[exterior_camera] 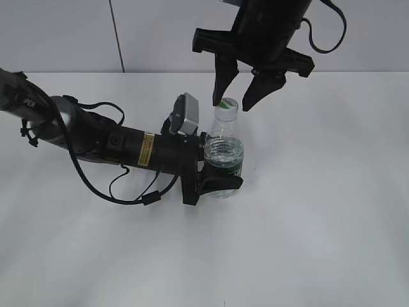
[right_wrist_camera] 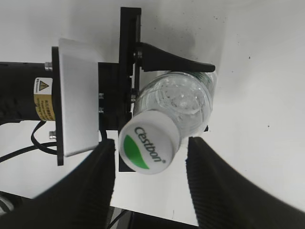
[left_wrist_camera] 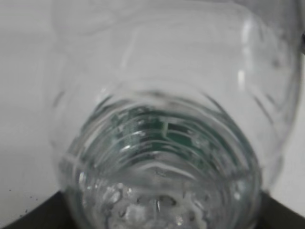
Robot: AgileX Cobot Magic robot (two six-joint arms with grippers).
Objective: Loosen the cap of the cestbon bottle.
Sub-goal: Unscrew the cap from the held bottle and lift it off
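The cestbon bottle (exterior_camera: 223, 148), clear with a dark green label band, stands upright on the white table. My left gripper (exterior_camera: 220, 167) is shut on its lower body from the left, one finger (exterior_camera: 223, 182) crossing the label in front. The white cap (exterior_camera: 225, 104) with its green leaf mark sits on the neck. My right gripper (exterior_camera: 232, 101) hangs above, pointing down and open, one finger on each side of the cap. In the right wrist view the cap (right_wrist_camera: 147, 148) lies between the fingers (right_wrist_camera: 102, 179) with a gap on both sides. The bottle (left_wrist_camera: 162, 157) fills the left wrist view.
The left arm (exterior_camera: 115, 144) with its cables lies low across the left of the white table (exterior_camera: 319, 211). Its wrist camera block (exterior_camera: 185, 115) stands just left of the bottle's neck, close to the right gripper's left finger. A pale wall (exterior_camera: 64, 32) runs behind.
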